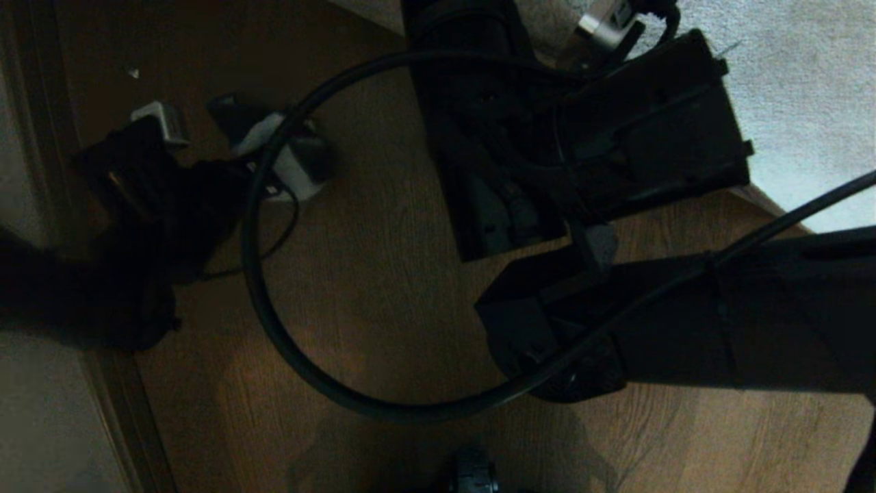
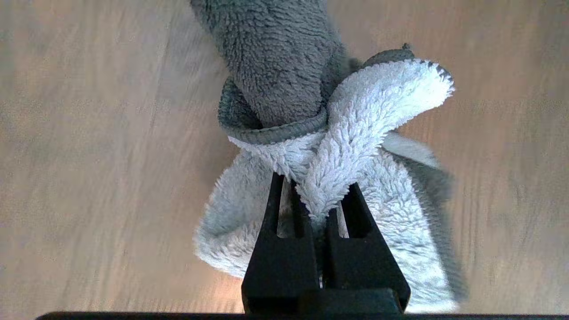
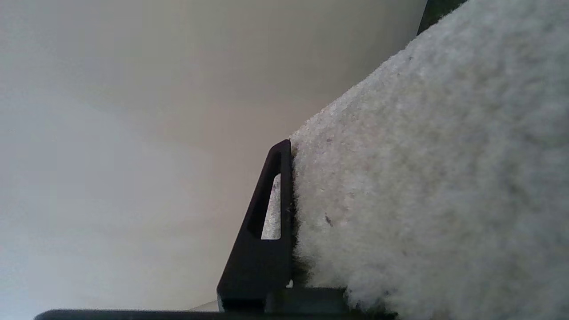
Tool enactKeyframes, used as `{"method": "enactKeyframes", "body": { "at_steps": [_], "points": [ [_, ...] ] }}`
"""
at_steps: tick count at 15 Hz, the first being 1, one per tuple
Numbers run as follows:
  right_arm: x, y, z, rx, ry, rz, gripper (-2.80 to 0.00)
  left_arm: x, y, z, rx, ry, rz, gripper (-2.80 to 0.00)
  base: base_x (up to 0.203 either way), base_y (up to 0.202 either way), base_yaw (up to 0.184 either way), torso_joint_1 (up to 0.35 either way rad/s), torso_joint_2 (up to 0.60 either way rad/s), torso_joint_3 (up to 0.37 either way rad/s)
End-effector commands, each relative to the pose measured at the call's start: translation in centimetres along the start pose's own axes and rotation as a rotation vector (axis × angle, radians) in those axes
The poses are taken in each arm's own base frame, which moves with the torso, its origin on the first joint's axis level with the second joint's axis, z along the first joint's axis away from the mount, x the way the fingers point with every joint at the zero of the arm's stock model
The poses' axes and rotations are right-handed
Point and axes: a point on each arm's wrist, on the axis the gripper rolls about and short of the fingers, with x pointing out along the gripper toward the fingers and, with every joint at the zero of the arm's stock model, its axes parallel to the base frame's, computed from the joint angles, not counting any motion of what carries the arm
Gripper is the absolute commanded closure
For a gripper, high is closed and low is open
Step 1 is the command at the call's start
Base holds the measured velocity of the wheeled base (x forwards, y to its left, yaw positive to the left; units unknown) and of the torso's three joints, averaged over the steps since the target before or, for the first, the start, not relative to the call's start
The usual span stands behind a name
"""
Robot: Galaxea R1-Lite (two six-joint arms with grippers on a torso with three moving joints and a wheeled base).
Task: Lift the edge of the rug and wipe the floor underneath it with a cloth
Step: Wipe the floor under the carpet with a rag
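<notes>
In the left wrist view my left gripper is shut on the cloth, a fluffy white rag with a grey part, bunched low over the brown wood floor. In the head view the cloth shows pale at the left arm's tip, out on the bare floor left of the rug. My right gripper is shut on the rug edge; the pale plush hides one finger and the other finger presses against it. The rug fills the far right, with the right arm reaching to its border.
A thick black cable loops over the floor between the arms. A brown baseboard and pale wall run along the left side. Behind the raised rug, the right wrist view shows a plain light wall.
</notes>
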Motion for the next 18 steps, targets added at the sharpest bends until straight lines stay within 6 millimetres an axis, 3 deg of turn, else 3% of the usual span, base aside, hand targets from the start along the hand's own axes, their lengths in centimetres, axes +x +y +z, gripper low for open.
{"method": "enactKeyframes", "body": {
  "at_steps": [1, 3, 5, 10, 13, 18],
  "points": [
    [-0.1, 0.1, 0.1, 0.017, -0.031, 0.025, 0.00, -2.7, 0.0, -0.6, -0.009, -0.001, -0.018, 0.00, 0.000, 0.000, 0.000, 0.000, 0.00, 0.000],
    [-0.1, 0.0, 0.1, 0.017, -0.031, 0.025, 0.00, -4.9, -0.7, -2.3, -0.016, 0.057, -0.050, 0.00, 0.000, 0.000, 0.000, 0.000, 0.00, 0.000],
    [-0.1, 0.0, 0.1, 0.018, -0.031, 0.025, 0.00, -6.7, -2.8, -3.7, -0.028, 0.122, -0.121, 0.00, 0.000, 0.000, 0.000, 0.000, 0.00, 0.000],
    [-0.1, 0.0, 0.1, 0.017, -0.031, 0.025, 0.00, -8.1, -7.4, -6.2, -0.056, 0.213, -0.278, 0.00, 0.000, 0.000, 0.000, 0.000, 0.00, 0.000],
    [-0.1, 0.0, 0.1, 0.016, -0.031, 0.025, 0.00, -7.5, -9.2, -7.6, -0.067, 0.225, -0.324, 0.00, 0.000, 0.000, 0.000, 0.000, 0.00, 0.000],
    [0.0, 0.3, 0.3, 0.016, -0.039, 0.030, 0.00, -4.3, -10.9, -8.8, -0.089, 0.170, -0.343, 0.00, 0.000, 0.000, 0.000, 0.000, 0.00, 0.000]
  ]
}}
